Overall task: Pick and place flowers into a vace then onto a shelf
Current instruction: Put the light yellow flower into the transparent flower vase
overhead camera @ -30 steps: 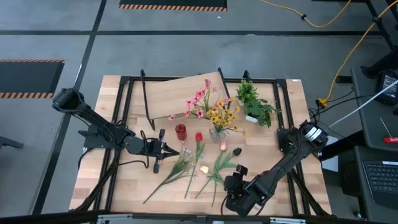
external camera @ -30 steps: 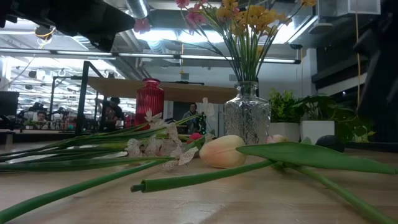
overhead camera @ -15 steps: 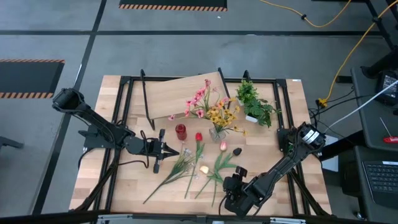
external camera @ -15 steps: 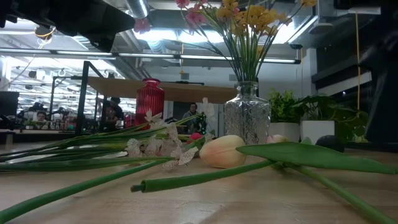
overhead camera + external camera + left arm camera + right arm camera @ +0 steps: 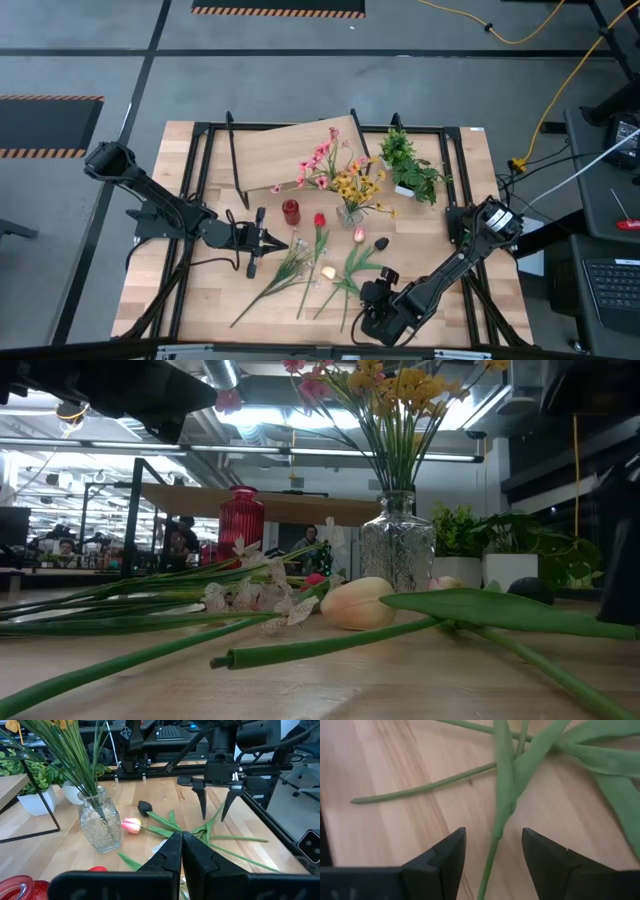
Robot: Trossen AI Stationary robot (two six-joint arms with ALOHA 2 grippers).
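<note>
Where right hand [image 5: 492,852] straddles stem [image 5: 489,862], no writing

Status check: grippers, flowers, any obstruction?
Right gripper open, jaws straddling a loose flower stem on the table. Left gripper shut, waiting mid-table. Nothing blocking.

Table [image 5: 190,290]: pale wood grain, black frame. Shelf [image 5: 290,152]: same light wood, black legs. Loose flowers [image 5: 320,262]: green stems; heads red, pink, cream, white, dark maroon. Red ribbed vase [image 5: 239,525]. Clear patterned glass vase [image 5: 100,822] holding yellow and pink blooms. Plant [image 5: 412,168]: green, white pot. Arms black.
</note>
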